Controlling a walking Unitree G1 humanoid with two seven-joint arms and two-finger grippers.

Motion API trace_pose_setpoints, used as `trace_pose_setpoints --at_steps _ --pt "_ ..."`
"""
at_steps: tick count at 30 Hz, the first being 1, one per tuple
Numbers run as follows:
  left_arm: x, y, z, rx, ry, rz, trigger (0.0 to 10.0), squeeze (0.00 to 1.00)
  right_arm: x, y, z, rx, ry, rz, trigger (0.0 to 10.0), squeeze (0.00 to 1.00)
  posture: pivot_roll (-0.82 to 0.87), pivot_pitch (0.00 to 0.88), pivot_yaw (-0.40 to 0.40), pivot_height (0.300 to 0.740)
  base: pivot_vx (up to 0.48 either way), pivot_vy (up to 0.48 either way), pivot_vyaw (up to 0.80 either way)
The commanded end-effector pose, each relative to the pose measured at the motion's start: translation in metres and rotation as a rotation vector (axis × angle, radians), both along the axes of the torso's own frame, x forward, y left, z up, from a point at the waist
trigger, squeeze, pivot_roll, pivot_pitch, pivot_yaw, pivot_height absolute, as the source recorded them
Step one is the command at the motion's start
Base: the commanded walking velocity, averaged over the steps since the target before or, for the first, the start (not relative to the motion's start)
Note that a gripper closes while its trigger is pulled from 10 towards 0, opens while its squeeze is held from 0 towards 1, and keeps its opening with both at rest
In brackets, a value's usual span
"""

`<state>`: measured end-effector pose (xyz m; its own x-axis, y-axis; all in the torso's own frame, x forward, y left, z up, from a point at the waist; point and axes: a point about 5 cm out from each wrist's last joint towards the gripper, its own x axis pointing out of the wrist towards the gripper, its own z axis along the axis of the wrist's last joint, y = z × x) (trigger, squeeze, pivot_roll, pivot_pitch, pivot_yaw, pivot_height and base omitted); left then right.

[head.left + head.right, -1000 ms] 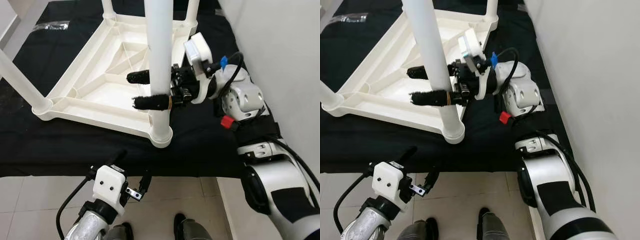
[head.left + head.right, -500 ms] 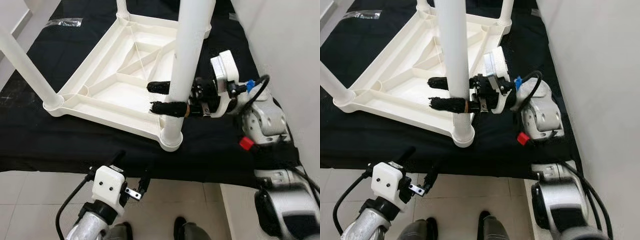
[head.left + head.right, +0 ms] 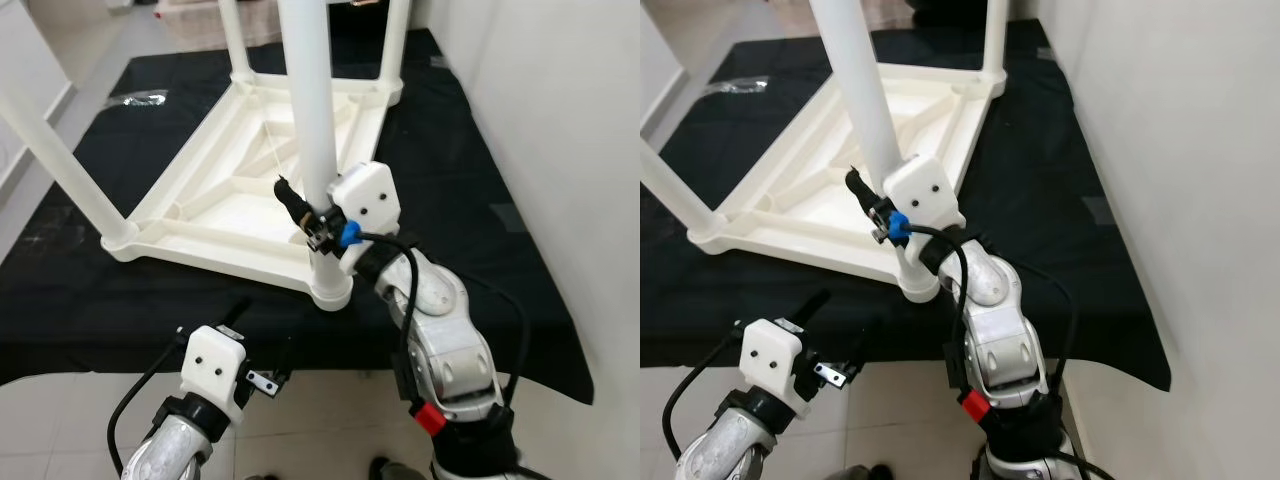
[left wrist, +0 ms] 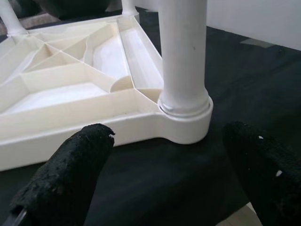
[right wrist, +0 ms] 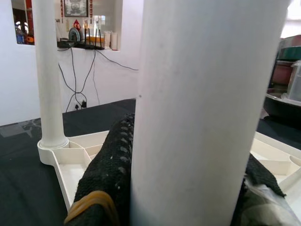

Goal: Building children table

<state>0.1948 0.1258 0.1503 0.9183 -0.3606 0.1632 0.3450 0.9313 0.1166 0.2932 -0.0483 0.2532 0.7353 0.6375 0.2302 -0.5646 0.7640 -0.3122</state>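
1. The right gripper (image 3: 303, 215) is clamped on the near tall white plastic leg (image 3: 308, 120), with one black finger (image 5: 110, 174) on each side of it, low down by the socket. The left gripper (image 4: 174, 188) hangs low over the front edge of the black mat, with its two fuzzy black fingers (image 4: 70, 169) wide apart and nothing between them.

2. The big white plastic table top (image 3: 240, 195) lies upside down on the black cloth mat (image 3: 470, 180), with its ribs showing and its legs pointing up.

3. What could go wrong:
   - If the right gripper pulls sideways, I think the leg could tip or pop out of its round corner socket (image 3: 330, 290).
   - The whole table could slide on the mat, because it looks light.
   - That corner sits close to the mat's front edge, so a hard push could shove it onto the tiled floor (image 3: 330, 400).

4. Counting, big to small:
   - One mat.
   - One table top.
   - Four white legs: the held one, one on the left (image 3: 60, 165), and two at the back (image 3: 232, 40) (image 3: 392, 45).
   - Two grippers, two fingers each.
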Motion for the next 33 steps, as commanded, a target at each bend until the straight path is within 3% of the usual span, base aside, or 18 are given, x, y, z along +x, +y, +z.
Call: trace_pose_setpoints --at_steps 1,2,3,8,9,10,11,12,13,14,15,16,18,19,21,29,33 --pt "-0.002 0.001 -0.008 0.005 0.036 0.019 10.0 0.00 0.010 -0.005 -0.039 -0.130 0.146 -0.035 10.0 0.00 0.11 0.275 0.011 0.740 0.000 0.000 0.00" --pt "-0.001 0.001 -0.008 0.005 0.033 0.022 10.0 0.00 0.007 0.000 -0.035 -0.117 0.126 -0.008 10.0 0.00 0.11 0.275 0.009 0.740 0.000 0.000 0.00" --pt "-0.001 0.001 -0.008 0.005 0.031 0.023 10.0 0.00 0.006 0.004 -0.029 -0.065 0.127 0.047 10.0 1.00 0.11 0.273 0.004 0.740 0.000 0.000 0.00" --pt "0.000 0.000 -0.008 0.004 0.030 0.022 10.0 0.00 0.005 0.008 -0.023 -0.006 0.137 0.102 10.0 1.00 0.11 0.272 0.002 0.740 0.000 0.000 0.00" --pt "0.000 0.000 -0.007 0.002 0.029 0.019 10.0 0.00 0.006 0.010 -0.010 -0.007 0.084 0.250 10.0 1.00 0.11 0.270 -0.002 0.740 0.000 0.000 0.00" --pt "0.000 0.000 -0.007 0.002 0.029 0.019 10.0 0.00 0.006 0.010 -0.010 -0.007 0.084 0.250 10.0 1.00 0.11 0.270 -0.002 0.740 0.000 0.000 0.00" --pt "0.000 -0.001 -0.007 0.000 0.027 0.017 10.0 0.00 0.005 0.011 0.001 -0.042 0.028 0.407 10.0 1.00 0.11 0.272 -0.007 0.740 0.000 0.000 0.00" --pt "0.000 -0.002 -0.007 -0.002 0.025 0.016 10.0 0.00 0.002 0.011 0.010 -0.106 -0.024 0.578 10.0 0.71 0.11 0.273 -0.007 0.740 0.000 0.000 0.00" --pt "0.000 -0.002 -0.007 -0.002 0.025 0.016 10.0 0.00 0.002 0.011 0.010 -0.106 -0.024 0.578 10.0 0.71 0.11 0.273 -0.007 0.740 0.000 0.000 0.00" --pt "0.001 -0.003 -0.006 -0.004 0.023 0.016 10.0 0.00 -0.001 0.009 0.015 -0.167 -0.050 0.704 10.0 0.00 0.12 0.273 -0.008 0.740 0.000 0.000 0.00" --pt "0.001 -0.003 -0.006 -0.004 0.023 0.016 10.0 0.00 -0.001 0.009 0.015 -0.167 -0.050 0.704 10.0 0.00 0.12 0.273 -0.008 0.740 0.000 0.000 0.00" --pt "0.000 -0.004 -0.006 -0.005 0.020 0.015 10.0 0.00 -0.003 0.005 0.018 -0.225 -0.031 0.836 10.0 0.00 0.13 0.278 -0.016 0.740 0.000 0.000 0.00" --pt "0.000 -0.004 -0.006 -0.005 0.020 0.015 10.0 0.00 -0.003 0.005 0.018 -0.225 -0.031 0.836 10.0 0.00 0.13 0.278 -0.016 0.740 0.000 0.000 0.00" --pt "0.000 -0.004 -0.005 -0.006 0.019 0.015 10.0 0.00 -0.002 0.001 0.025 -0.263 -0.021 0.937 10.0 0.00 0.13 0.281 -0.023 0.740 0.000 0.000 0.00" --pt "0.000 -0.005 -0.004 -0.006 0.017 0.015 10.0 0.00 0.001 -0.002 0.032 -0.275 -0.020 0.991 10.0 0.00 0.13 0.281 -0.023 0.740 0.000 0.000 0.00" --pt "-0.002 -0.006 -0.002 -0.010 0.007 0.025 10.0 0.00 0.020 -0.011 0.062 -0.327 -0.033 1.136 10.0 0.00 0.14 0.303 -0.039 0.740 0.000 0.000 0.00" --pt "-0.002 -0.006 -0.001 -0.010 0.006 0.026 10.0 0.00 0.023 -0.012 0.064 -0.341 -0.035 1.166 10.0 0.00 0.15 0.311 -0.035 0.740 0.000 0.000 0.00"
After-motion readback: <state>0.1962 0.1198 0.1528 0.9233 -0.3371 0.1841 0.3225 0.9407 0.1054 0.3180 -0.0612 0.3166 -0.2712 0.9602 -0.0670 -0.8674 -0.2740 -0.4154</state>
